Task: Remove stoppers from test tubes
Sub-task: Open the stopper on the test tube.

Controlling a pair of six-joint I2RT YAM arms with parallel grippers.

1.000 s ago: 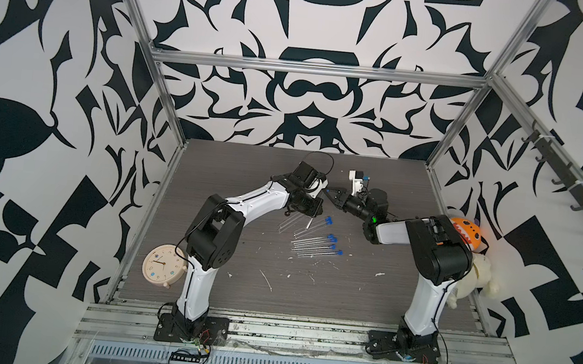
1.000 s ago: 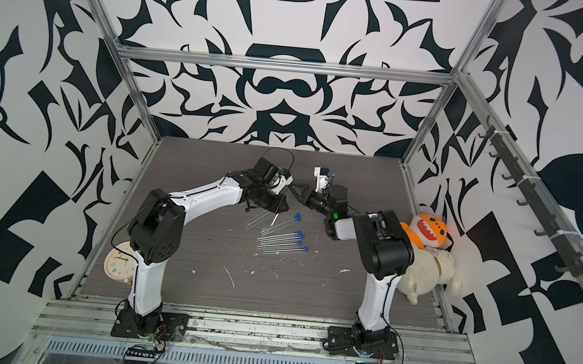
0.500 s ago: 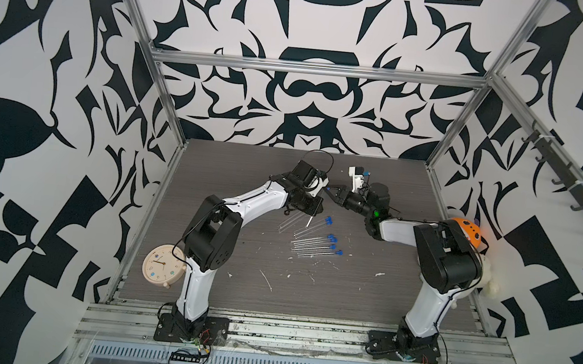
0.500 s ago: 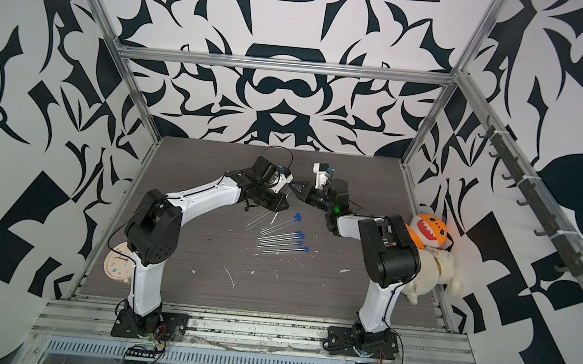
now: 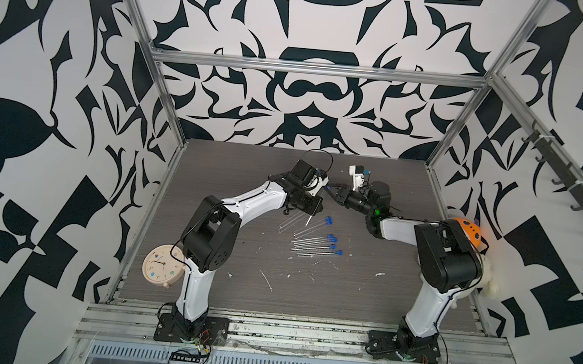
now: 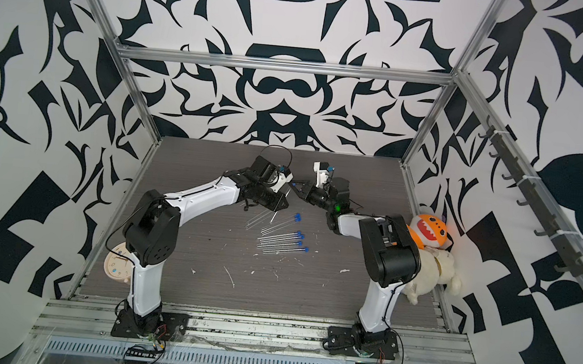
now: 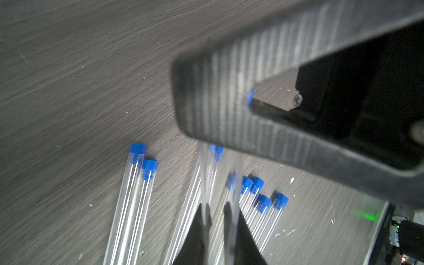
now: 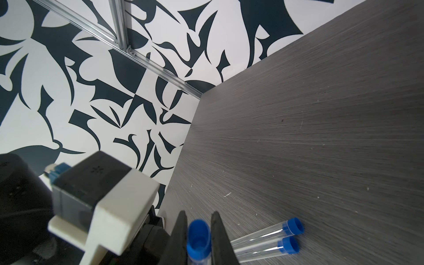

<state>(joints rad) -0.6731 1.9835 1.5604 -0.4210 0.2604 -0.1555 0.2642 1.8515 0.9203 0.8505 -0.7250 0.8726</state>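
My left gripper (image 5: 313,207) (image 7: 219,227) is shut on one clear test tube (image 7: 236,183), held off the table. The tube shows blurred in the left wrist view and runs up toward my right gripper (image 5: 331,190) (image 8: 198,231). That gripper is shut on the tube's blue stopper (image 8: 198,238) (image 6: 293,184), with clear tube wall just beneath it. Several more test tubes (image 5: 313,245) lie on the table below, each with its blue stopper (image 5: 331,237) (image 7: 137,148) in place. Two stoppered tubes (image 5: 288,222) lie to their left.
A round clock (image 5: 161,267) leans at the front left behind the left arm. An orange and white plush toy (image 6: 430,240) sits against the right wall. White flecks (image 5: 266,280) dot the dark table. The left arm's wrist camera block (image 8: 103,206) is close beside my right fingers.
The right arm's wrist has shifted slightly toward the back and its elbow has swung to the right. Both grippers stay shut at the same tube.
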